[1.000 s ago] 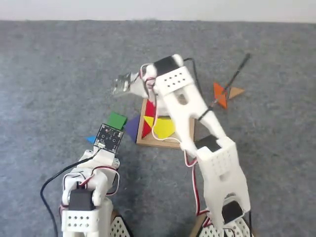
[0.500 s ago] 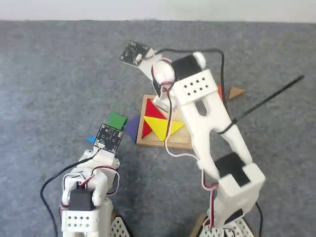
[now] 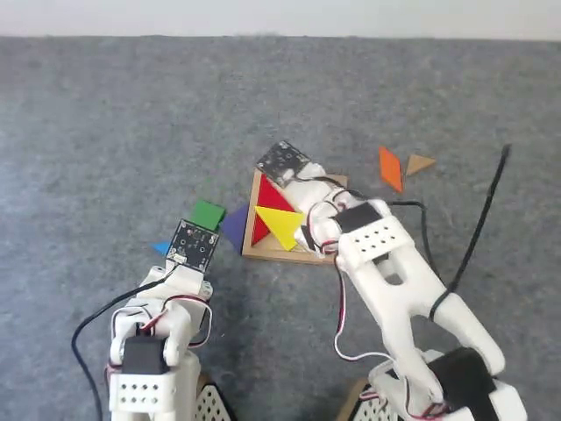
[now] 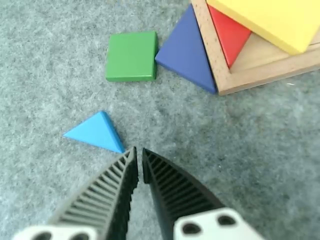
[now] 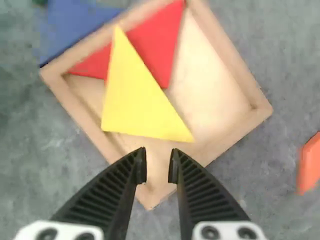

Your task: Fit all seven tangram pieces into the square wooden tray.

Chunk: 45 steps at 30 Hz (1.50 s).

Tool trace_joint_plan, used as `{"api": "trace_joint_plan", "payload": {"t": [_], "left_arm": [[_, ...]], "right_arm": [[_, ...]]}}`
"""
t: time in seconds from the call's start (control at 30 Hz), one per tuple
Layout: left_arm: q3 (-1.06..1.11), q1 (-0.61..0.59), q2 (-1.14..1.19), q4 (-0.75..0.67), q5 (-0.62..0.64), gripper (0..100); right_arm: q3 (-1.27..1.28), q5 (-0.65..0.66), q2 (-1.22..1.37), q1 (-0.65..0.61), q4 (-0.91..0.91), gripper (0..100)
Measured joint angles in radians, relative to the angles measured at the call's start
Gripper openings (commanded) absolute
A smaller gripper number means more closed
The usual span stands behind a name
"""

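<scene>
Early-to-mid placing step, I'd judge. The tray (image 5: 237, 70) sits mid-desk with two of the seven pieces inside. The red triangle (image 5: 155, 50) lies in it, and the yellow triangle (image 5: 135, 105) lies across it, seemingly overlapping the red one rather than seated flat. The right gripper (image 5: 156, 165) hovers over the tray's near corner, fingers narrowly parted and holding nothing. The left gripper (image 4: 139, 155) hangs low over the desk on the tray's left side, fingers all but closed and empty, tips just beside the light blue triangle (image 4: 95, 132). The dark blue triangle (image 4: 187, 50) touches the tray's outer rim on that side, with the green square (image 4: 131, 56) just beside it. The orange parallelogram (image 3: 390, 167) and the tan triangle (image 3: 420, 163) lie together beyond the tray, toward the desk's far right. The next move probably calls for sliding or re-gripping the yellow triangle so it drops flush next to the red, then fetching the five outside pieces. Against half a second ago, the right arm has pulled back from beyond the tray's far edge, so its wrist now sits over the tray. The left arm and the loose pieces are unchanged.
</scene>
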Motion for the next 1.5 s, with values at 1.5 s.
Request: {"api": "trace_joint_plan", "payload": {"t": [1.5], "left_arm": [[0.000,0.000,0.000,0.000,0.000,2]], "right_arm": [[-0.055,-0.232,0.304,0.071,-0.210,9.1]]}}
